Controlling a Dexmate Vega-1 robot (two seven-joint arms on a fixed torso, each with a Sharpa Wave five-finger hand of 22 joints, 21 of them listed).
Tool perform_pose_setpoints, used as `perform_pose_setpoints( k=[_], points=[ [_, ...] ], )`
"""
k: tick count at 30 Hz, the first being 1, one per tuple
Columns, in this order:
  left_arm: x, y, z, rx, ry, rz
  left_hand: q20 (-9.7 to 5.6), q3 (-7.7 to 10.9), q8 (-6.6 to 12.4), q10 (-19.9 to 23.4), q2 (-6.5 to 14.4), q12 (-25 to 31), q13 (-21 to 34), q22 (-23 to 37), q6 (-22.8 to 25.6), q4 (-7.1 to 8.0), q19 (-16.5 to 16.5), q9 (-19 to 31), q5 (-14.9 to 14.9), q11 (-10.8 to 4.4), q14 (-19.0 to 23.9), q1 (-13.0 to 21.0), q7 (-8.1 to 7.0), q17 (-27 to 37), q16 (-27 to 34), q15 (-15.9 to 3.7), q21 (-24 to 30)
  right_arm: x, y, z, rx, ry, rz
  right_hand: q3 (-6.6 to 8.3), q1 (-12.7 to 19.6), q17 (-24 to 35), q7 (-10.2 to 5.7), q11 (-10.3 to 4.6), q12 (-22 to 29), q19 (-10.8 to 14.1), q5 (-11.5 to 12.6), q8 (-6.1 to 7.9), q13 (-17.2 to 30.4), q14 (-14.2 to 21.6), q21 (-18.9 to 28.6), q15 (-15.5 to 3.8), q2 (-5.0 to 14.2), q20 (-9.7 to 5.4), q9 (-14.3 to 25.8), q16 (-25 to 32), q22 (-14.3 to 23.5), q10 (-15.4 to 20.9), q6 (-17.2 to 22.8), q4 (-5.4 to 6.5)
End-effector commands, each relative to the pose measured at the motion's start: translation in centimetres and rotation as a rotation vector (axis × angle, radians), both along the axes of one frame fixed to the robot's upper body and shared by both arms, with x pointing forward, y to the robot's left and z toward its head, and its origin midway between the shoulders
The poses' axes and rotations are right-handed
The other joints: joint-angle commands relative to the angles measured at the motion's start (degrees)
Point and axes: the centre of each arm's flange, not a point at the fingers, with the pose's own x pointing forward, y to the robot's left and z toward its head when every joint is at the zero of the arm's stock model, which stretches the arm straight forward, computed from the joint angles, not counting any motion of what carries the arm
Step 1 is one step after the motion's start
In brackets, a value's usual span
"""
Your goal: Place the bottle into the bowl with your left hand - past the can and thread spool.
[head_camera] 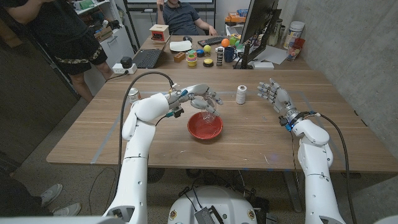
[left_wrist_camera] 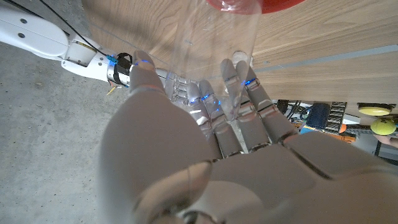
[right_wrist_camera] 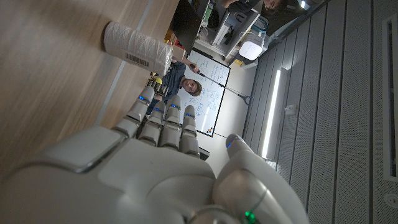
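My left hand (head_camera: 198,98) hovers over the red bowl (head_camera: 205,127) near the table's middle and grips a clear plastic bottle (head_camera: 211,111), tilted with its lower end down inside the bowl. In the left wrist view the fingers (left_wrist_camera: 239,93) wrap the see-through bottle (left_wrist_camera: 214,43), whose far end meets the bowl (left_wrist_camera: 273,4). The can (head_camera: 133,94) stands to the left of that arm. The white thread spool (head_camera: 241,94) stands right of the bowl and also appears as the spool (right_wrist_camera: 137,46). My right hand (head_camera: 277,98) is held up beyond the spool, fingers apart, holding nothing.
The table's far end carries a laptop (head_camera: 147,58), a monitor (head_camera: 258,25), a mug, toy fruit and small boxes. A person sits behind it (head_camera: 180,15) and another stands at the left (head_camera: 68,31). Bare wood lies around the bowl.
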Motion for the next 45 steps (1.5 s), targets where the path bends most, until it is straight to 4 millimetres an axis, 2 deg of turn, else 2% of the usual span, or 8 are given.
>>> perform_pose_setpoints(
  k=[1, 22, 39, 45],
  points=[
    [0.3, 0.9, -1.0, 0.022, 0.019, 0.037, -5.53, -0.12, -0.24, 4.5, 10.3, 0.12, 0.23, 0.32, 0.22, -0.46, -0.24, 0.26, -0.19, -4.08, 5.59, 10.3, -0.02, 0.07, 0.18, -10.72, 0.35, 0.1, 0.5, 0.3, -0.009, -0.002, 0.001, -0.19, -0.73, 0.1, 0.23, 0.18, 0.31, 0.52, 0.26, 0.36, 0.34, 0.23, -0.1, 0.3, 0.26, -0.05, 0.24, 0.19, 0.28, 0.05, -0.18, -0.03],
    [0.5, 1.5, -2.1, 0.064, 0.047, 0.079, -5.67, -0.14, -0.5, 4.43, 10.39, 0.05, 0.25, 0.33, 0.11, -0.48, -0.4, 0.32, -0.34, -4.07, 5.52, 10.67, -0.06, 0.08, 0.07, -10.73, 0.37, -0.2, 0.7, -0.2, -0.001, 0.0, 0.003, -0.31, -0.83, 0.09, 0.28, 0.32, 0.29, 0.67, 0.29, 0.33, 0.34, 0.25, -0.39, 0.29, 0.29, 0.0, 0.24, 0.19, 0.3, -0.01, -0.32, 0.04],
    [0.6, 0.9, -2.7, 0.147, -0.014, 0.153, -5.69, 0.15, -0.62, 4.38, 10.85, -0.01, 0.27, 0.35, 0.37, -0.64, -0.75, 0.39, -0.53, -4.05, 5.45, 11.58, -0.32, 0.14, 0.02, -10.8, 0.39, -0.5, 0.3, -0.5, 0.003, -0.003, 0.0, -0.44, -0.97, 0.1, 0.33, 0.23, 0.29, 0.72, 0.29, 0.34, 0.34, 0.23, -0.62, 0.27, 0.28, 0.01, 0.24, 0.18, 0.31, -0.04, -0.37, 0.13],
    [0.8, 0.7, -3.2, 0.119, -0.015, 0.139, -5.68, 0.16, -0.7, 4.31, 10.93, -0.04, 0.27, 0.35, 0.31, -0.59, -0.89, 0.4, -0.6, -4.04, 5.37, 11.62, -0.38, 0.15, -0.02, -10.77, 0.38, -0.6, 0.2, -0.5, 0.003, -0.004, -0.002, -0.48, -1.02, 0.1, 0.36, 0.21, 0.34, 0.74, 0.29, 0.35, 0.34, 0.27, -0.68, 0.34, 0.27, 0.0, 0.24, 0.19, 0.31, 0.09, -0.36, 0.16]
  ],
)
